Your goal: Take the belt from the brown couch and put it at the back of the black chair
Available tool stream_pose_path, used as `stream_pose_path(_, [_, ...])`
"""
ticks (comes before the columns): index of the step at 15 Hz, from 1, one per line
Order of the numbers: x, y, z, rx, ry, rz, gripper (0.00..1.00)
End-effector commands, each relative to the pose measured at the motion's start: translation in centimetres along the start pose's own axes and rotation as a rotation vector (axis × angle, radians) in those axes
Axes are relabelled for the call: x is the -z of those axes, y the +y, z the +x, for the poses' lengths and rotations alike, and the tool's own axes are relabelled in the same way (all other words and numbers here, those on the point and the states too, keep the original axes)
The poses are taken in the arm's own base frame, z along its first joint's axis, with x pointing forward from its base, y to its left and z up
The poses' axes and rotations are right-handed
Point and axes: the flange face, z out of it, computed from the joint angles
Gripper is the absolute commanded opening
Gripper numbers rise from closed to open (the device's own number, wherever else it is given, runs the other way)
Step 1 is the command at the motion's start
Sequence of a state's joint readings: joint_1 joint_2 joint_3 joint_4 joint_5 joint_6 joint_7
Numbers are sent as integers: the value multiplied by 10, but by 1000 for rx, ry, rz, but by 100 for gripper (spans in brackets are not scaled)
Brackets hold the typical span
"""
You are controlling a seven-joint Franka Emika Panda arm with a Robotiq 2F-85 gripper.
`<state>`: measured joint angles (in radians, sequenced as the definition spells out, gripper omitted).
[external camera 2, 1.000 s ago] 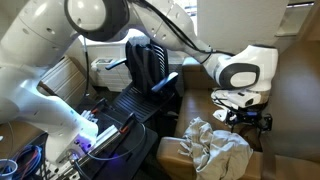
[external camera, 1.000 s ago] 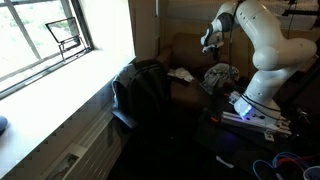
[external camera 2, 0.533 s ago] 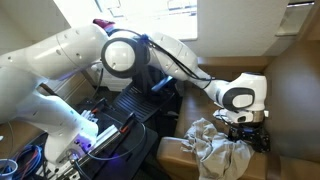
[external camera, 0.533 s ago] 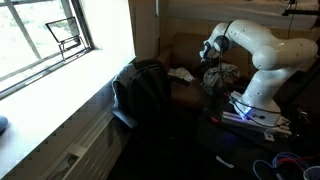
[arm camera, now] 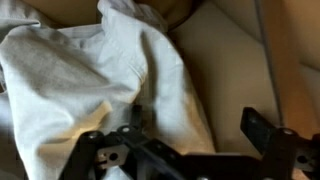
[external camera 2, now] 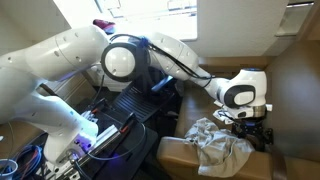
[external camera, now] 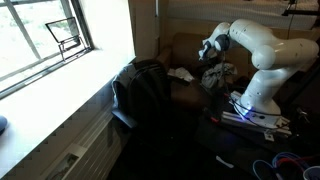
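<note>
1. 1 second ago the arm was raised over the brown couch (external camera: 185,47); now it has swung down, and the gripper (external camera: 212,68) hangs low over the grey cloth (external camera: 224,76) draped over the couch's armrest.
2. 2 exterior views agree on this: the gripper (external camera 2: 250,127) sits just above the cloth (external camera 2: 215,146), close to the couch back.
3. In the wrist view the gripper (arm camera: 190,158) stands with its jaws spread wide and nothing between them; the cloth (arm camera: 90,70) fills most of the space below.
4. As for the belt, I cannot pick it out with certainty. A dark sliver at the middle of the wrist view may be the strap or part of the tool. If it is still on the couch, it likely lies in or under the cloth.
5. No belt hangs on the black chair (external camera: 145,90), so the drop-off is not yet done.
6. Judged from this, the descent marks the start of the pick. The main risk is closing on cloth instead of strap.
</note>
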<state>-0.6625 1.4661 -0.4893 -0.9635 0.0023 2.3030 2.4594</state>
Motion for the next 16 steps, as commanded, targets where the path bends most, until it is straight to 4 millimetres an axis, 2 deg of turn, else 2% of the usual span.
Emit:
stream_pose_path(1, [48, -1, -5, 166, -103, 70, 100])
stream_pose_path(4, [78, -7, 1, 323, -131, 172, 100])
stream_pose_path(5, [80, -11, 4, 372, -130, 206, 100])
stream_pose_path(6, [72, -12, -12, 287, -129, 176, 100])
stream_pose_path(9, [75, -12, -12, 294, -130, 181, 100])
stream_pose_path(12, [41, -18, -1, 163, -86, 252, 100])
stream_pose_path(16, [-17, -26, 25, 0, 37, 337, 100])
